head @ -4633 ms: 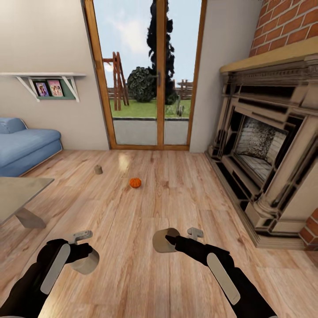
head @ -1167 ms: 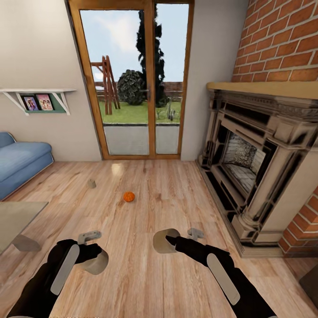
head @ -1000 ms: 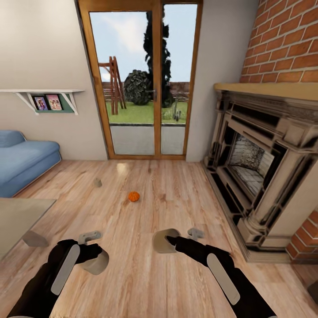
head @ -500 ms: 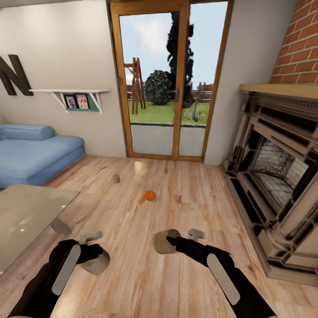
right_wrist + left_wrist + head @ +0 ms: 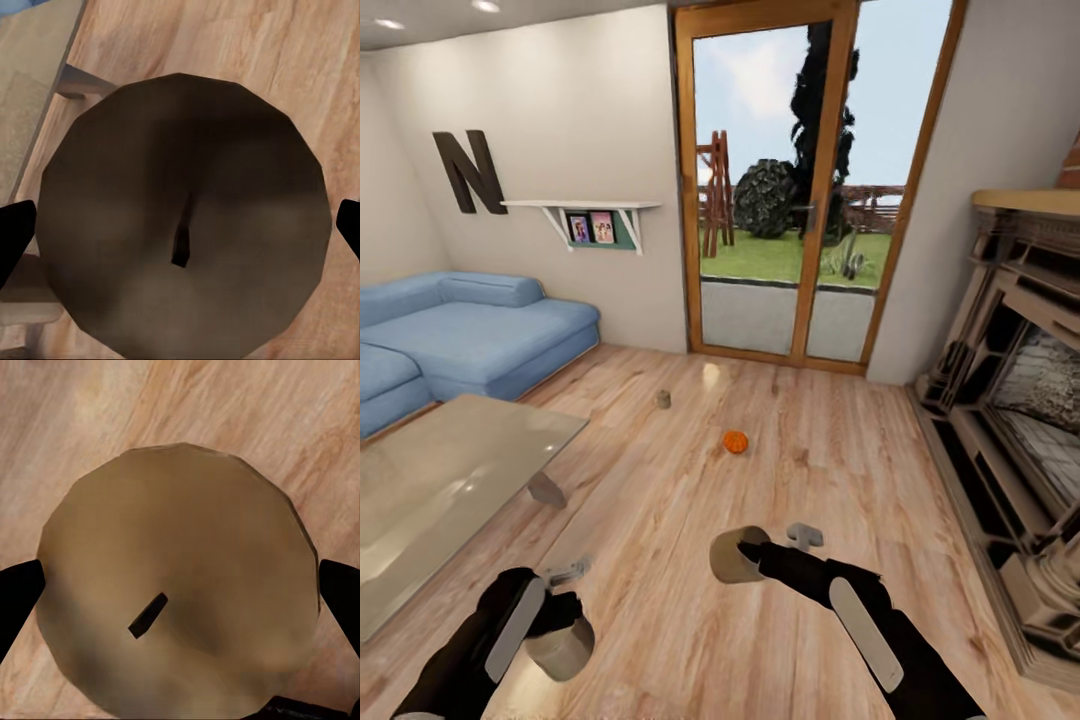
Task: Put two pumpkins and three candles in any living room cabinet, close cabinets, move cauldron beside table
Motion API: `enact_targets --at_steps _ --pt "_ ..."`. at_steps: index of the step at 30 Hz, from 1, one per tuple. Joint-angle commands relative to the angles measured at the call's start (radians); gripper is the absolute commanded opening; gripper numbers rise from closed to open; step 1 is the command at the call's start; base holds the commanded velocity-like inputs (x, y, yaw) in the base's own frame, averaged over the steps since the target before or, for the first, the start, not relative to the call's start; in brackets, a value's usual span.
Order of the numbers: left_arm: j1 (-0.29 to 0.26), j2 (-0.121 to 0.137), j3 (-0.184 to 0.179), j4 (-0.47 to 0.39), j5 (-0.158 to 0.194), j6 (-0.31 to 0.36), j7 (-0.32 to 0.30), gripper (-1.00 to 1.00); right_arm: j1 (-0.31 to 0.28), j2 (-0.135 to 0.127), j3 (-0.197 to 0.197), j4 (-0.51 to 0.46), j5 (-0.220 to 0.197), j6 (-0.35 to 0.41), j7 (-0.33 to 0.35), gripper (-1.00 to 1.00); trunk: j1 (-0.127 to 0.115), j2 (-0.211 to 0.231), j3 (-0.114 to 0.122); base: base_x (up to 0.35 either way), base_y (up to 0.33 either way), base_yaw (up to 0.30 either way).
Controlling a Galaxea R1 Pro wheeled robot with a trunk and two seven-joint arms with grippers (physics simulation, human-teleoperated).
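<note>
— What's it carrying?
— 2 candles. The left gripper (image 5: pixel 560 640), lower left of frame, is clenched on a candle (image 5: pixel 563 648); the right gripper (image 5: pixel 745 556), lower centre, grasps the other candle (image 5: pixel 732 555). Wrist cams show a wick end between dark fingertips (image 5: pixel 16 596).
— Anything on the floor?
— A 3rd candle (image 5: pixel 663 399) and 1 pumpkin (image 5: pixel 735 441), mid-frame, well apart, w/ bare wood floor (image 5: pixel 660 520) betw. them & the arms.
— Obstacles?
— The table (image 5: pixel 430 490) at left, near the left arm; blue sofa (image 5: pixel 470 335) behind it; fireplace (image 5: pixel 1015 420) along the right edge; glass door (image 5: pixel 805 190) top centre.
</note>
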Motion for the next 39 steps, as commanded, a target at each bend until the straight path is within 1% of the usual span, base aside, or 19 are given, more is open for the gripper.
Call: enact_targets --at_steps 1,6,8,11,13,14,18,20,21,24,25,27,29,31,33,36,39 --pt "-0.002 0.002 -0.001 0.014 0.013 -0.008 0.009 -1.0 -0.001 0.0 0.0 0.001 -0.003 0.004 0.002 -1.0 0.0 -0.001 -0.001 0.0 0.0 0.29" --pt "-0.005 0.004 -0.002 0.163 0.009 -0.123 0.008 -1.0 0.0 -0.005 0.002 0.052 0.003 -0.008 0.003 -1.0 0.0 -0.001 -0.001 0.0 0.0 0.29" --pt "-0.005 0.0 -0.003 0.232 0.009 -0.186 0.009 -1.0 0.0 -0.006 0.004 0.07 0.006 -0.01 0.002 -1.0 0.0 -0.001 -0.001 0.0 0.0 0.29" --pt "-0.006 -0.001 -0.004 0.294 0.008 -0.265 0.009 -1.0 0.0 -0.008 0.006 0.1 0.009 -0.014 0.002 -1.0 0.0 -0.001 -0.001 0.0 0.0 0.29" --pt "-0.006 0.0 -0.006 0.357 0.005 -0.325 0.009 -1.0 0.0 -0.007 0.008 0.139 0.011 -0.034 0.001 -1.0 0.0 -0.001 -0.001 0.0 0.0 0.29" --pt "-0.006 0.002 -0.007 0.377 -0.001 -0.339 0.01 -1.0 0.0 -0.006 0.009 0.158 0.012 -0.05 0.001 -1.0 0.0 -0.001 -0.001 0.0 0.0 0.29" --pt "-0.006 0.001 -0.004 0.41 -0.03 -0.363 0.01 -1.0 0.0 -0.002 0.012 0.27 0.014 -0.142 -0.002 -1.0 0.0 -0.001 -0.001 0.0 0.0 0.29" --pt "-0.006 -0.002 0.0 0.424 -0.036 -0.383 0.01 -1.0 0.0 -0.001 0.015 0.324 0.015 -0.18 -0.018 -1.0 0.0 -0.001 -0.002 0.0 0.0 0.289" --pt "-0.006 -0.004 0.001 0.431 -0.035 -0.407 0.01 -1.0 0.0 -0.001 0.015 0.339 0.016 -0.191 -0.031 -1.0 0.0 -0.001 -0.002 0.0 0.0 0.289" --pt "-0.005 -0.005 0.001 0.475 -0.03 -0.497 0.01 -1.0 0.0 -0.002 0.014 0.362 0.016 -0.206 -0.064 -1.0 0.0 -0.001 -0.003 0.0 0.0 0.289" --pt "-0.004 -0.007 0.0 0.496 -0.031 -0.517 0.01 -1.0 0.0 -0.004 0.014 0.365 0.016 -0.208 -0.069 -1.0 0.0 -0.001 -0.004 0.0 0.0 0.288" --pt "-0.004 -0.01 -0.002 0.523 -0.031 -0.539 0.008 -1.0 0.0 -0.005 0.014 0.368 0.017 -0.212 -0.074 -1.0 0.0 -0.001 -0.004 0.0 0.0 0.288" --pt "-0.004 -0.018 -0.002 0.536 -0.03 -0.551 0.006 -1.0 0.0 -0.006 0.016 0.37 0.019 -0.235 -0.076 -1.0 0.0 -0.001 -0.005 0.0 0.0 0.288" --pt "-0.003 -0.022 -0.001 0.54 -0.029 -0.555 0.004 -1.0 0.0 -0.007 0.019 0.372 0.031 -0.272 -0.076 -1.0 0.0 -0.001 -0.006 0.0 0.0 0.288" --pt "-0.001 -0.024 -0.001 0.543 -0.028 -0.561 0.001 -1.0 0.0 -0.004 0.029 0.375 0.06 -0.298 -0.078 -1.0 0.0 -0.001 -0.007 0.0 0.0 0.288" --pt "0.0 -0.028 -0.003 0.577 -0.029 -0.591 -0.003 -1.0 0.0 0.0 0.036 0.4 0.096 -0.315 -0.079 -1.0 0.0 -0.001 -0.008 0.0 0.0 0.288" --pt "0.001 -0.034 -0.004 0.6 -0.03 -0.62 -0.005 -1.0 0.0 0.003 0.039 0.427 0.11 -0.326 -0.081 -1.0 0.0 -0.001 -0.009 -0.002 0.0 0.288"
